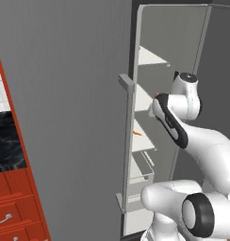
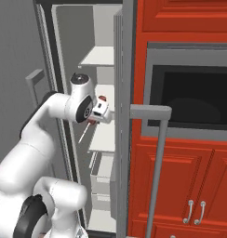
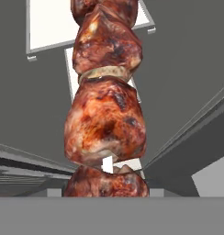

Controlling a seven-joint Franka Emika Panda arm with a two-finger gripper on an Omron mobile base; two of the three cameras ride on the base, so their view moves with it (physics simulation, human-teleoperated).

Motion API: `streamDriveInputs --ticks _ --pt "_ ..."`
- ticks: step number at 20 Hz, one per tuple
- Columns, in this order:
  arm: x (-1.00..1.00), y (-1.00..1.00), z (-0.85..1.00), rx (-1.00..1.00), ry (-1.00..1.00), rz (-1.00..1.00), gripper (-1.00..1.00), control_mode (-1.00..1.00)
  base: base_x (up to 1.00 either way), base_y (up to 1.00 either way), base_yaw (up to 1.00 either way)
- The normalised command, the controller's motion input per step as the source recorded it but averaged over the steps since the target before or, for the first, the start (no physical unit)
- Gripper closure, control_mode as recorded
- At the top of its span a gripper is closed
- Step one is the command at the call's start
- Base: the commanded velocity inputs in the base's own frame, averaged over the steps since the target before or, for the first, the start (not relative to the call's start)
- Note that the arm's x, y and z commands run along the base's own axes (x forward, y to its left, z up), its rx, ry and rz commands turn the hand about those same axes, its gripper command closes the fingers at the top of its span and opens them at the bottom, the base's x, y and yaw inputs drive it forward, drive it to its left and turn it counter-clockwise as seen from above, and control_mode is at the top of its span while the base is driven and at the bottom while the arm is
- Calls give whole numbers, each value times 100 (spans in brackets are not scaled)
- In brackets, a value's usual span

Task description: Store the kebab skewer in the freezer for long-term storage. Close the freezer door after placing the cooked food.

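The gripper (image 2: 97,116) is clenched on the skewer (image 2: 83,134), held at the open freezer (image 2: 102,56) in front of a middle shelf (image 2: 102,139); the placing step seems in hand; next, lower it onto the shelf, release, then close the door (image 1: 65,117).

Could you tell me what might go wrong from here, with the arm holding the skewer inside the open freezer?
1. The kebab skewer hangs by its meat end from the gripper, stick slanting down, so the tip could catch a shelf edge and twist loose.
2. The arm reaches between the freezer door and the other door; a wide swing out might strike either.
3. Released off a shelf, the skewer could drop toward the drawers.
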Motion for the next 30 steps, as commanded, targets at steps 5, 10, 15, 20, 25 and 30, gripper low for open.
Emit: streamDriveInputs --ticks 5,10,15,20,25,30 --pt "51 0 -17 0 3 0 100 -100 0 0 0" --pt "56 0 -24 -1 4 0 100 -100 0 0 0" --pt "61 0 -26 0 -1 0 100 -100 0 0 0" --pt "61 -11 -3 0 -3 6 100 -100 0 0 0" --pt "63 -4 -1 0 0 5 100 -100 0 0 0" --pt "57 0 -3 0 0 3 100 -100 0 0 0"
